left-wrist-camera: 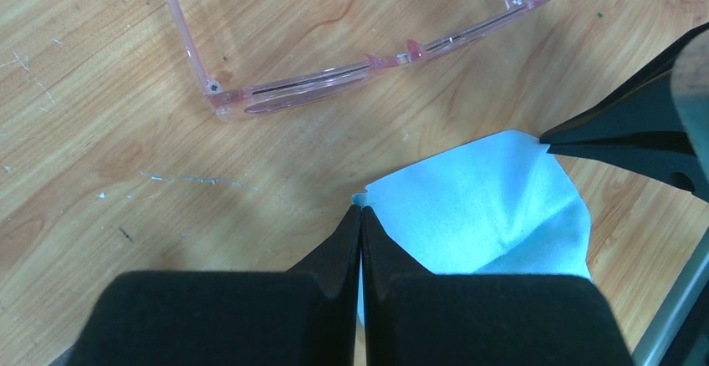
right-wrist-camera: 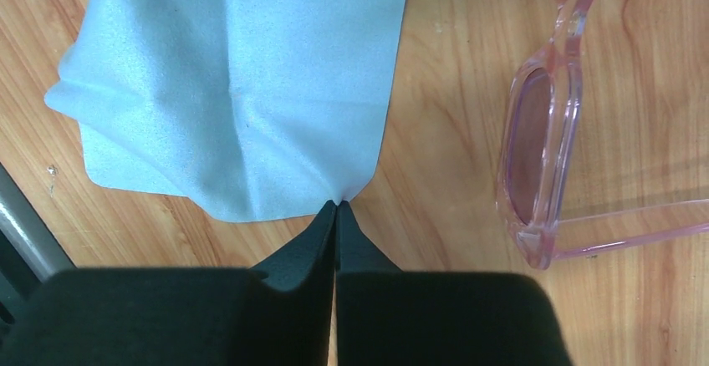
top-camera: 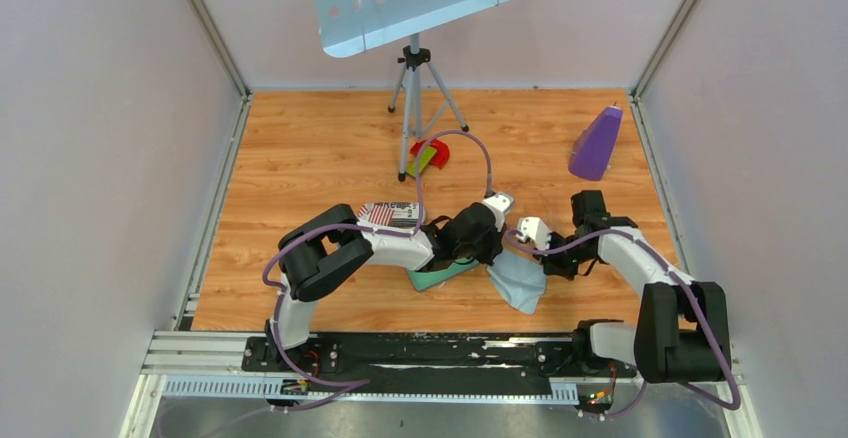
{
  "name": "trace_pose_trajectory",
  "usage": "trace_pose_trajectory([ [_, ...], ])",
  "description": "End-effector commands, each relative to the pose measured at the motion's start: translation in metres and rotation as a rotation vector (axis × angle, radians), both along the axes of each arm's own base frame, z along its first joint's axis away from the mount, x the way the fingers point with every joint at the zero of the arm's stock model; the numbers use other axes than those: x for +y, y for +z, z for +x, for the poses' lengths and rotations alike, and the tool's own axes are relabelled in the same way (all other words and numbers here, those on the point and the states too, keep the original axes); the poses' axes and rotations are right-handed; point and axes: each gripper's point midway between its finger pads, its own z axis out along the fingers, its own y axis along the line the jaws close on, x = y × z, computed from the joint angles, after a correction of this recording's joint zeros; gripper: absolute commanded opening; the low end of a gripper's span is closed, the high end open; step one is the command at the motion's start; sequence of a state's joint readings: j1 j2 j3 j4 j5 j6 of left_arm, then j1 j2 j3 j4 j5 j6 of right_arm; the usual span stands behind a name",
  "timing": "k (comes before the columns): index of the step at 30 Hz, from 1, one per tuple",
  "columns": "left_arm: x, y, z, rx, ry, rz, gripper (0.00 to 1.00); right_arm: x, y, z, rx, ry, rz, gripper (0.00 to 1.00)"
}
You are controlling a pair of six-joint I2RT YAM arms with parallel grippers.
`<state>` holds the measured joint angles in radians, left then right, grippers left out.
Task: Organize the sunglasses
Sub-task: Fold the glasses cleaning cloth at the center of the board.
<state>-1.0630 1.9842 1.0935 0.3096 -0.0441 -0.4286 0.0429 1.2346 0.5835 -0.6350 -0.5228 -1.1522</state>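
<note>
The left end effector (left-wrist-camera: 360, 216) and right end effector (right-wrist-camera: 336, 207) each pinch a corner of the blue cloth (left-wrist-camera: 476, 207); just beyond the cloth, pink sunglasses (left-wrist-camera: 334, 78) lie on the surface (left-wrist-camera: 100, 132), crosswise ahead of the left.

Your left gripper (left-wrist-camera: 360, 207) has its fingers pressed tight together, nipping a corner of the blue cloth (left-wrist-camera: 476, 207); your right gripper (right-wrist-camera: 336, 205) does likewise at another corner. Both arms bend inward, wrists low, tips near each other

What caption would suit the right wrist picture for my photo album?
Right gripper pinches a corner of the blue cloth, pink sunglasses lying beside it on the wooden table.
</note>
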Motion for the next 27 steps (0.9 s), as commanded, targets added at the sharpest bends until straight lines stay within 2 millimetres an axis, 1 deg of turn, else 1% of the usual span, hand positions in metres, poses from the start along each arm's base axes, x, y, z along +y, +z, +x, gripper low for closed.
trace_pose_trajectory([
  [1,-0.006,0.011,0.005,-0.006,0.018,-0.047,0.00,-0.002,-0.001,-0.012,0.016,0.007,-0.009,0.00],
  [6,-0.005,0.027,0.008,-0.036,0.033,-0.101,0.00,-0.009,0.014,0.000,-0.065,-0.007,-0.048,0.00],
  [9,-0.010,0.034,0.007,-0.046,0.018,-0.125,0.00,-0.014,0.019,0.007,-0.099,-0.009,-0.075,0.00],
  [12,-0.014,0.038,0.009,-0.057,0.011,-0.137,0.00,-0.016,0.020,0.011,-0.111,-0.008,-0.092,0.00],
  [16,-0.014,0.046,0.014,-0.092,0.019,-0.151,0.00,-0.022,0.019,0.014,-0.119,-0.018,-0.122,0.00],
  [19,-0.017,0.048,0.018,-0.114,0.015,-0.149,0.00,-0.025,0.020,0.019,-0.138,-0.031,-0.135,0.00],
  [27,-0.025,0.046,0.022,-0.131,-0.005,-0.145,0.00,-0.032,0.023,0.029,-0.163,-0.068,-0.157,0.00],
])
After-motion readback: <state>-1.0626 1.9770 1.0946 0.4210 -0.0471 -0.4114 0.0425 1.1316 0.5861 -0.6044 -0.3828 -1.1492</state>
